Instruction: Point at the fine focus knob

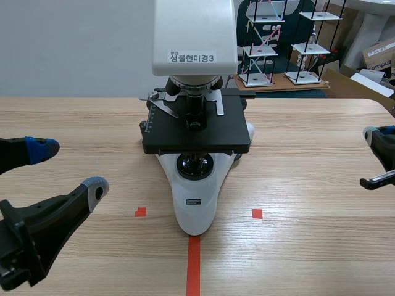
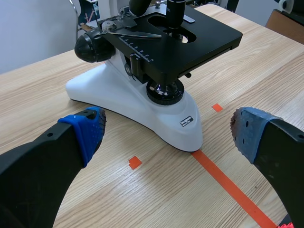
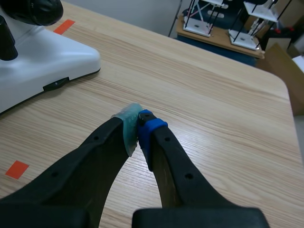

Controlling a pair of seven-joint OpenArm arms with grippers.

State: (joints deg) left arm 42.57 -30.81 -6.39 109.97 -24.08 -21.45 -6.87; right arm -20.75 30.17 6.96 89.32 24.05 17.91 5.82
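Observation:
A white microscope (image 1: pixel 196 197) with a black stage (image 1: pixel 197 126) stands mid-table, its base toward me. In the left wrist view a black focus knob (image 2: pixel 92 47) sticks out of its side, beyond and to one side of my left gripper (image 2: pixel 168 124), which is open with the base's nose (image 2: pixel 185 128) ahead between the blue pads. In the scene view my left gripper (image 1: pixel 69 168) hangs at the near left, well apart from the microscope. My right gripper (image 1: pixel 372 134) is at the far right edge. Its fingers (image 3: pixel 137 121) are shut on nothing, with the other focus knob (image 3: pixel 35 9) far off.
Small wire racks (image 1: pixel 265 43) and cardboard boxes (image 1: pixel 379 55) stand behind the table's far edge. The table's right edge (image 3: pixel 289 109) lies beyond the right gripper. Bare wood lies on both sides of the microscope.

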